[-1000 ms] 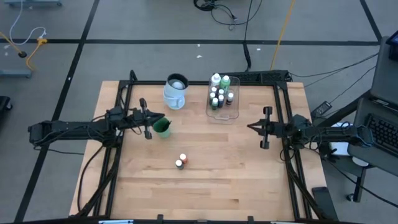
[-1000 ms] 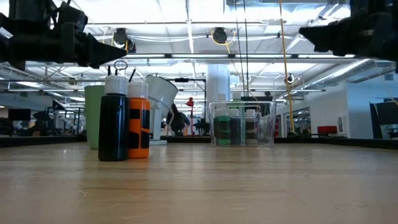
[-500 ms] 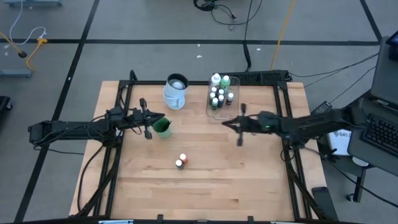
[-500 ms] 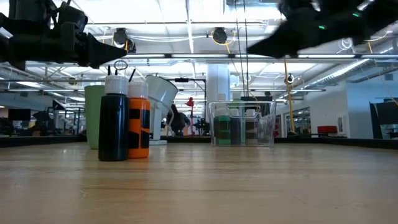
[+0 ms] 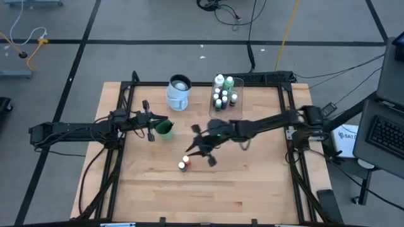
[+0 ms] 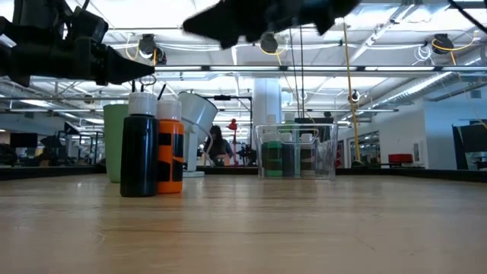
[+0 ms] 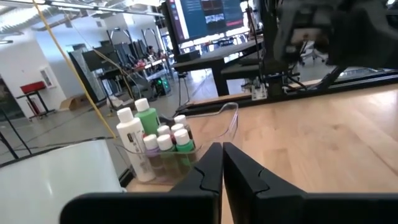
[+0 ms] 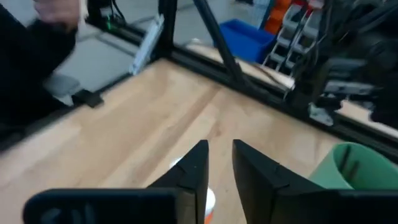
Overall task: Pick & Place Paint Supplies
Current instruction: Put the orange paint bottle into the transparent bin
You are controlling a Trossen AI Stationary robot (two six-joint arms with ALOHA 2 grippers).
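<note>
Two tiny white-capped bottles, one black (image 6: 139,148) and one orange (image 6: 170,152), stand side by side on their bases on the table (image 5: 184,163). My right gripper (image 5: 193,151) hovers just right of and above them, fingers nearly together and touching nothing. It is blurred in the low view (image 6: 228,21). In the right wrist view (image 8: 221,155), the orange bottle's white cap (image 8: 208,200) shows below the fingers. My left gripper (image 5: 156,123) waits, shut, beside the green cup (image 5: 165,129). A clear tray (image 5: 235,115) holds several more bottles, among them a taller white bottle (image 7: 130,143) and a taller green one (image 7: 147,119).
A pale pitcher (image 5: 178,93) stands near the far edge, left of the tray. The green cup (image 8: 354,165) shows in the right wrist view too. Black rails (image 5: 126,101) frame the table. Bare wood lies near and right of the two bottles.
My right arm has swung out quickly from the table's right edge toward the left and slightly nearer, ending over the two small bottles in the middle. The bottles, cup and tray have stayed put.
</note>
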